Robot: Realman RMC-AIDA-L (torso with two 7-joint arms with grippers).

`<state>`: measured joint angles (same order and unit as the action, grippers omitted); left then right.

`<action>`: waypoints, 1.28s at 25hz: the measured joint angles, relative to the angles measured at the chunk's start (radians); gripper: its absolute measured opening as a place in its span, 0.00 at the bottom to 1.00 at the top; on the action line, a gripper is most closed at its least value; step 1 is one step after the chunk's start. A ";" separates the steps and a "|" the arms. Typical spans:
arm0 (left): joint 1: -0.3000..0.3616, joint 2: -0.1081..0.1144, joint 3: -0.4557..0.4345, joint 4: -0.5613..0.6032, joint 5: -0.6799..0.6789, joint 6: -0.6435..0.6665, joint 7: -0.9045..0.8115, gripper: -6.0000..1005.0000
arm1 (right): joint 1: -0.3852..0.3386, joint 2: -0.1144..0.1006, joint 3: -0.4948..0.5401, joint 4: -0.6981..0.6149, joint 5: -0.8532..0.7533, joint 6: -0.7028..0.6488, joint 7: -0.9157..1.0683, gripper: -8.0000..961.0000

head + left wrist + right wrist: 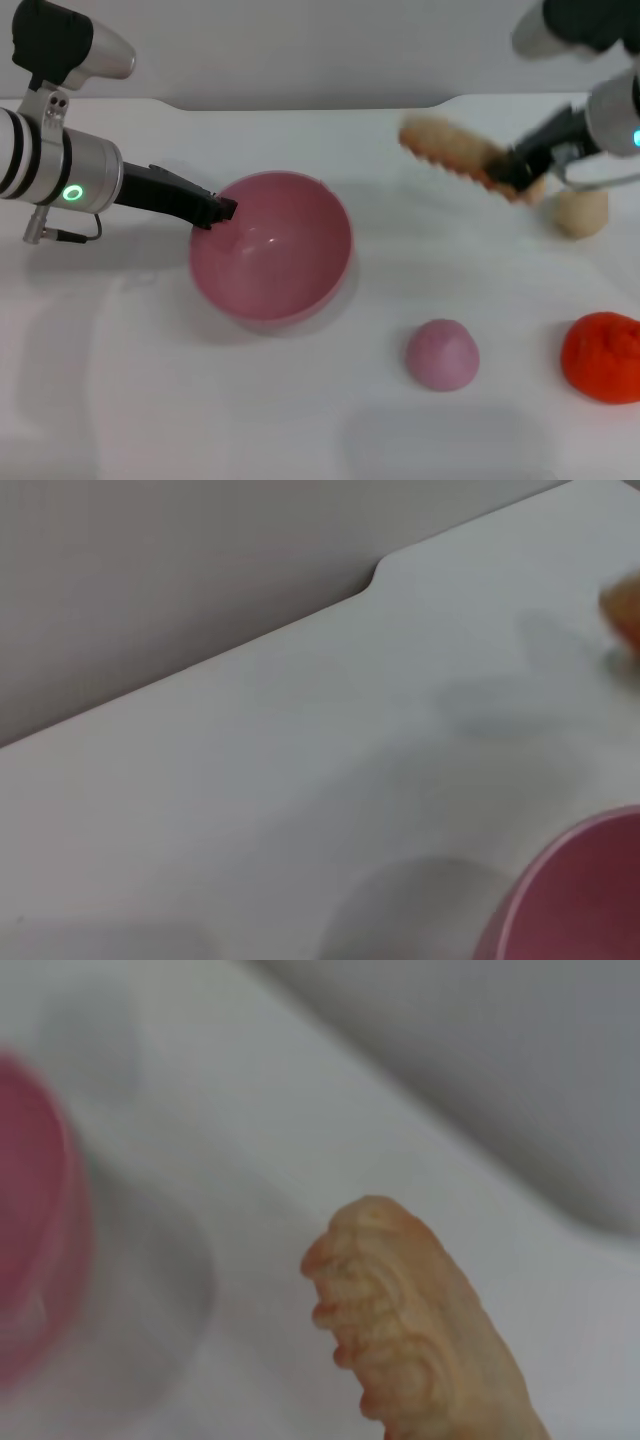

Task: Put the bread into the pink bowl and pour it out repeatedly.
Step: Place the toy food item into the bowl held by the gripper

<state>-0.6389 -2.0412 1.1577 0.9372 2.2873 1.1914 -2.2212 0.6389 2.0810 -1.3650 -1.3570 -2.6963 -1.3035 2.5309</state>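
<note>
Head view: your right gripper [515, 172] pinches the bread [455, 148] by one end, airborne.
Left gripper [222, 210] pinches the bowl [270, 245] rim, well left of it; that end-grip could let the loaf droop or slip short.

Bread [462, 155] right of bowl [271, 245]; dome [442, 354] in front.

Ridged bread [455, 148] held aloft, right of empty pink bowl [271, 247].

Silver arms with black bands, green ring lights, black grippers, grey cable.
</note>
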 joint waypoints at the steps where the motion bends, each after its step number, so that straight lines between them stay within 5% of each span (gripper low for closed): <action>1: -0.001 0.001 0.002 0.000 0.000 0.000 0.000 0.10 | -0.010 0.001 0.000 -0.041 0.027 0.009 0.001 0.14; 10: -0.014 0.000 0.019 0.000 0.000 0.002 -0.009 0.11 | -0.071 0.009 -0.088 -0.311 0.306 0.101 -0.026 0.14; 24: -0.026 -0.002 0.020 -0.007 0.000 -0.005 -0.012 0.11 | -0.074 0.010 -0.312 -0.246 0.404 0.169 -0.103 0.13; 32: -0.032 -0.001 0.020 -0.009 0.000 -0.007 -0.012 0.12 | -0.066 0.009 -0.327 -0.207 0.428 0.175 -0.101 0.13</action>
<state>-0.6705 -2.0426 1.1777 0.9278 2.2872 1.1848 -2.2336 0.5729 2.0899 -1.6921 -1.5645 -2.2687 -1.1283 2.4303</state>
